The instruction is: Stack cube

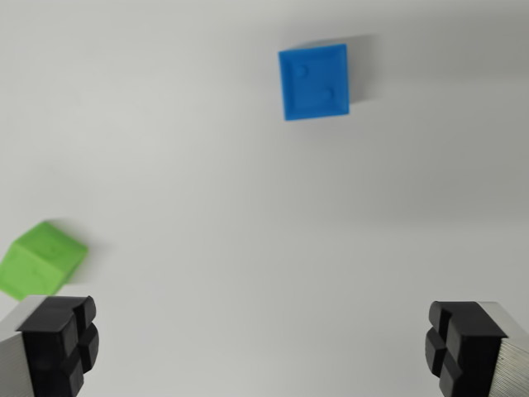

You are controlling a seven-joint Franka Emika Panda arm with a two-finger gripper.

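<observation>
Gripper (264,347) spread wide, black pads (58,343) at the frame's bottom corners, nothing between them. Green cube (40,258) sits at lower left, just above the left pad, turned corner-on. Blue cube (314,81) rests up top, right of centre, well apart, on the white table (248,231).

I see a blue cube (314,82) lying flat at upper centre, and a green cube (40,259) turned cornerwise at the lower left edge, well apart.

Plain white tabletop (248,248), evenly lit, soft faint shadows
</observation>
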